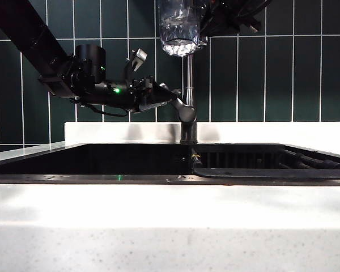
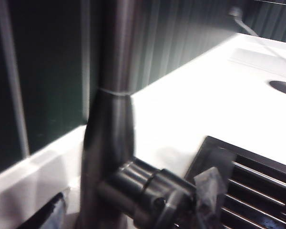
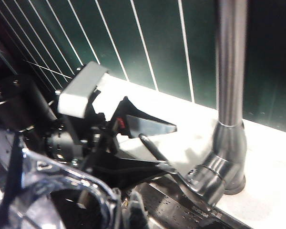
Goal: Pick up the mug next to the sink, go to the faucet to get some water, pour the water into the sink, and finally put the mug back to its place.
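With the mug [image 1: 180,28] held high under the spout in the shut right hand [image 1: 207,25], the left hand [image 3: 157,143], fingers apart around the faucet [image 1: 188,107] lever, was at the water step and apparently needed to work that lever next.

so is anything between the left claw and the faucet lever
Nothing visible. The left claw is already at the faucet lever, its fingers either side. The right claw, shut on the mug, is above.
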